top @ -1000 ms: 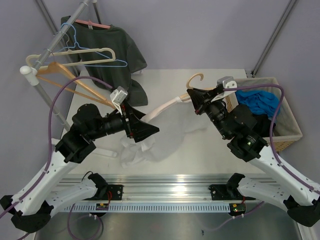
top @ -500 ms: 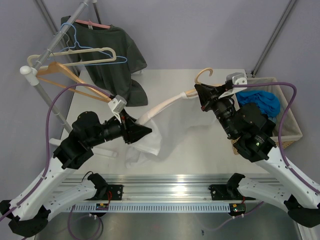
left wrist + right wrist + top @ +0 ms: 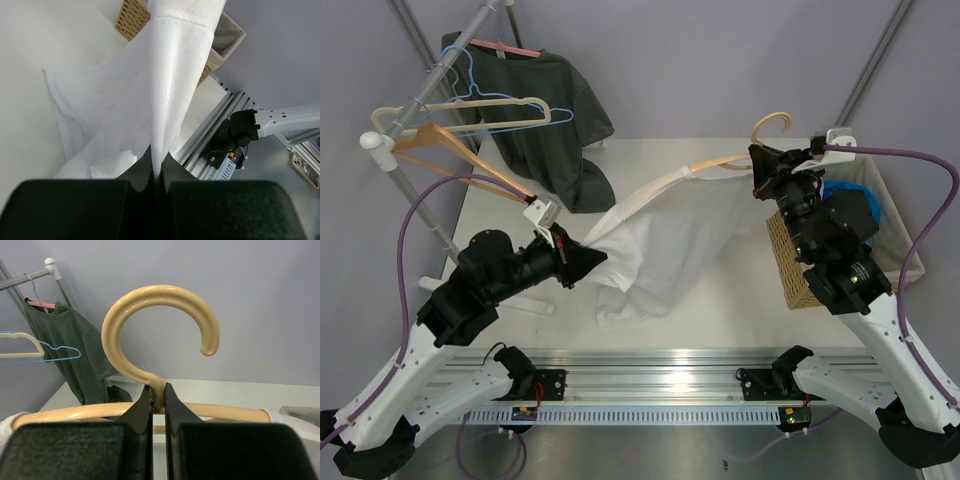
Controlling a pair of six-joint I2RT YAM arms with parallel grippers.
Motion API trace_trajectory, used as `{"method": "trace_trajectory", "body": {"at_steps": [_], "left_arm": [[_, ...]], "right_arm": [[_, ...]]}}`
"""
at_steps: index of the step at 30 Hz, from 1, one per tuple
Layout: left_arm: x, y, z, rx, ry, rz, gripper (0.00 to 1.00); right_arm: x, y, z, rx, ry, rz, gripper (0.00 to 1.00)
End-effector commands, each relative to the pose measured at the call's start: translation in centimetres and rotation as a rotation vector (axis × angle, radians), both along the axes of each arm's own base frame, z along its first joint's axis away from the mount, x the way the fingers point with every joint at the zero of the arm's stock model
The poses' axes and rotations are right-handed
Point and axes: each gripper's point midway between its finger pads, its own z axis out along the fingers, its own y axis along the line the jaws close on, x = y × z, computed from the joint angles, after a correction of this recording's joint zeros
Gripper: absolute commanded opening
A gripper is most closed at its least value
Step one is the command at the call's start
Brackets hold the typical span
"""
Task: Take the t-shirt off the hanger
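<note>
- T-shirt (image 3: 665,240) on hanger (image 3: 772,126), stretched taut left of basket (image 3: 788,262).
- Left gripper (image 3: 590,258): jaws clamped on its fabric, far left of basket.
- Right gripper (image 3: 758,172): jaws pinch hanger neck, above basket.

The t-shirt (image 3: 670,235) is white, the hanger (image 3: 112,337) cream, the hung shirt (image 3: 545,110) dark green.

The white bench (image 3: 720,300) carries a wicker basket (image 3: 788,265) at its right edge, and the white t-shirt's (image 3: 665,245) lower folds.
</note>
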Motion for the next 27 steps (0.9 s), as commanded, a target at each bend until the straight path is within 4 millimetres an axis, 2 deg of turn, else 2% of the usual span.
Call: {"method": "trace_trajectory", "body": {"at_steps": [1, 8, 12, 16, 18, 27], "left_arm": [[0.6, 1.1, 0.4, -0.004, -0.027, 0.069, 0.0], [2.4, 3.0, -1.3, 0.023, 0.013, 0.231, 0.0], [2.9, 4.4, -1.8, -0.001, 0.032, 0.329, 0.0], [3.0, 6.2, -1.0, -0.058, 0.021, 0.418, 0.0], [3.0, 6.2, -1.0, -0.066, 0.026, 0.421, 0.0], [4.0, 5.6, -4.2, 0.005, 0.084, 0.44, 0.0]], "right_arm": [[-1.9, -1.8, 4.1, 0.078, -0.096, -0.012, 0.0], [-2.3, -3.5, 5.2, 0.107, -0.102, -0.07, 0.0], [-2.6, -5.5, 5.9, 0.143, -0.098, -0.162, 0.0], [-2.9, -7.2, 5.9, 0.171, -0.105, -0.233, 0.0], [-3.0, -7.3, 5.9, 0.175, -0.101, -0.236, 0.0], [-2.8, -7.6, 6.2, 0.184, -0.075, -0.254, 0.0]]}}
